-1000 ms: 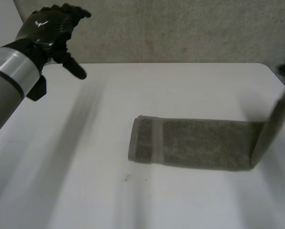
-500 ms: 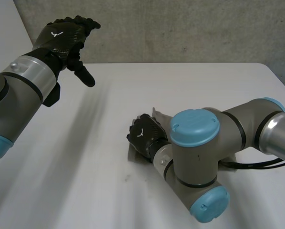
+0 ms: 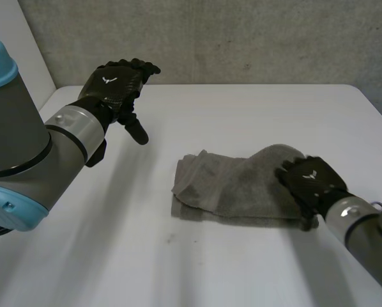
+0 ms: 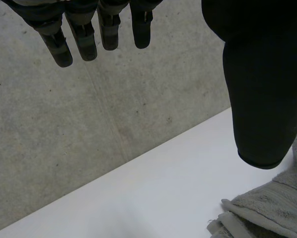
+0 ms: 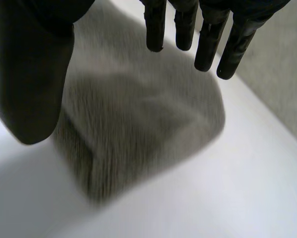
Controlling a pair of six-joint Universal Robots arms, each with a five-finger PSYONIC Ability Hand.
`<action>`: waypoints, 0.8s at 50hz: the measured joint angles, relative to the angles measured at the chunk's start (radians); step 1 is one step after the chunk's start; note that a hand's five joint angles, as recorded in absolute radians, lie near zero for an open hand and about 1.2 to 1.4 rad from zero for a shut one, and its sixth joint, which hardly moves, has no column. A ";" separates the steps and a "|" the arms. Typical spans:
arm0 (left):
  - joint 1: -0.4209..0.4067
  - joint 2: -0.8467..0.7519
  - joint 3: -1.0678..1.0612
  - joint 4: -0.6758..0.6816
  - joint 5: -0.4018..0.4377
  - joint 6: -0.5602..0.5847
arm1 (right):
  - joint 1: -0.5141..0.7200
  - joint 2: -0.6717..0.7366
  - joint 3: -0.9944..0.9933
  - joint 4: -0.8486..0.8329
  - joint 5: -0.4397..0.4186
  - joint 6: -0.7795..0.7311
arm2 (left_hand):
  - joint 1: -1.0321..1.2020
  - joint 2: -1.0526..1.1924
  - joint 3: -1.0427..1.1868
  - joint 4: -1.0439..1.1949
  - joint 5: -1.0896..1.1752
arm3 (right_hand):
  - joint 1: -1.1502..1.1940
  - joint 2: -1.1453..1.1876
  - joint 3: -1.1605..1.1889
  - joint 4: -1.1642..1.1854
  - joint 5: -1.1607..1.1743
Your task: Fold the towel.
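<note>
Towel (image 3: 236, 188) lies doubled over itself on the white table (image 3: 242, 109) in the head view, lumpy and uneven; the right hand (image 3: 309, 182) sits at its folded right end; the left hand (image 3: 117, 86) hangs in the air well apart from it. In the left wrist view that hand's fingers (image 4: 74, 39) are straight and empty. In the right wrist view the right hand's fingers (image 5: 208, 44) are straight, released, with the towel under the palm. One fold looks laid; the next move, I judge, calls for squaring the ragged left edges before folding again.
</note>
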 measured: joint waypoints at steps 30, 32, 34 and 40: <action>0.003 0.029 0.000 -0.001 -0.001 -0.002 | 0.313 0.118 -0.300 -0.088 0.106 -0.080 | 0.000 -0.001 0.000 0.000 0.000 | 0.749 0.741 0.750 0.754 0.752; 0.004 0.033 -0.001 -0.001 -0.002 -0.002 | 0.341 0.130 -0.308 -0.077 0.141 -0.067 | 0.000 -0.001 0.000 0.000 0.000 | 0.553 0.554 0.560 0.557 0.545; 0.004 0.037 -0.003 -0.002 -0.002 -0.002 | 0.335 0.129 -0.292 -0.078 0.161 -0.050 | 0.000 -0.001 0.000 0.000 0.000 | 0.304 0.301 0.308 0.306 0.285; 0.004 0.045 -0.003 -0.001 0.000 -0.002 | 0.090 0.066 -0.112 -0.122 0.098 0.035 | 0.000 -0.001 0.000 0.000 0.000 | 0.104 0.093 0.097 0.094 0.058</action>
